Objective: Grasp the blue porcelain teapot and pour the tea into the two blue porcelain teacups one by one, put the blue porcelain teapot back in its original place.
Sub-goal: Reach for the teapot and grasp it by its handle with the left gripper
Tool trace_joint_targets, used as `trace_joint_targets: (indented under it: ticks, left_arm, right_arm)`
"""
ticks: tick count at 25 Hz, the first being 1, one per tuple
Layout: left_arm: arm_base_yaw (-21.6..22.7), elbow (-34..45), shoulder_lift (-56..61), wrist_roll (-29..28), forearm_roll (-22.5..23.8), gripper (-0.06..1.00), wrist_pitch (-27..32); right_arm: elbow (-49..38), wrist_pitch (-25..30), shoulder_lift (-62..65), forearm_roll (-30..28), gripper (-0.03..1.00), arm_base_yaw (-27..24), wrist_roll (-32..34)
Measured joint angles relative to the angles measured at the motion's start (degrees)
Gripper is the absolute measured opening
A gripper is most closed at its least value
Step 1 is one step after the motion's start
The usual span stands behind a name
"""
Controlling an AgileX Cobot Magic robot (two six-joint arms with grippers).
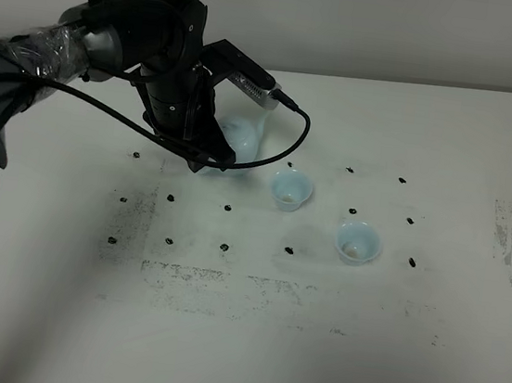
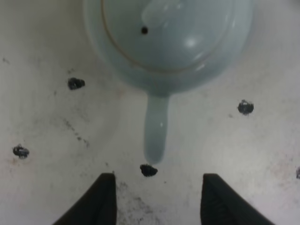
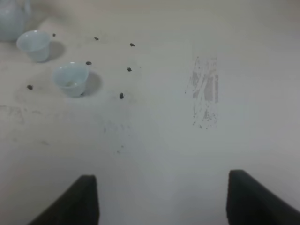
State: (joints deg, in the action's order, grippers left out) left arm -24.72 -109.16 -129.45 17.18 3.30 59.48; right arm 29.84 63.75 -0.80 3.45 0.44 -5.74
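In the high view, the pale sky-blue, glossy, round-bodied porcelain teapot [image 1: 244,139] stands on the scuffed white table [image 1: 422,361] toward its far edge, left of middle. It is half hidden by the black left gripper [image 1: 215,157] hanging over it. A small pale-blue handleless bowl-shaped teacup [image 1: 291,188] sits just beside the pot, and its matching twin teacup [image 1: 357,241] sits farther to the right.

In the left wrist view, the left gripper [image 2: 157,201] is released, jaws apart and empty. The teapot [image 2: 187,42] lies straight ahead. Its narrow handle [image 2: 155,131] (seen edge-on, so I judge rather than know it is the handle) points into the gap and ends just short of the fingertips [image 2: 101,201], not touching. The grasp is not yet made. To do it well, advance with the handle centred and clench only once the pads flank it close to the body, so the pot cannot swing.

In the right wrist view, the right gripper [image 3: 164,201] is likewise released and empty, well apart from the teapot [image 3: 11,18] and both cups.
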Motion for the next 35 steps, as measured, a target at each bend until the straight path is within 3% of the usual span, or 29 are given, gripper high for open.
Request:
trace_joint_targets:
  ticks: [13, 35]
  left_arm:
    - [0.0, 0.0, -1.1, -0.2, 0.1, 0.4, 0.6]
    - [0.0, 0.0, -1.1, -0.9, 0.1, 0.4, -3.4]
  right_arm:
    - [0.0, 0.0, 0.0, 0.0, 0.56, 0.0, 0.0]
    - [0.0, 0.0, 0.0, 0.0, 0.56, 0.0, 0.0]
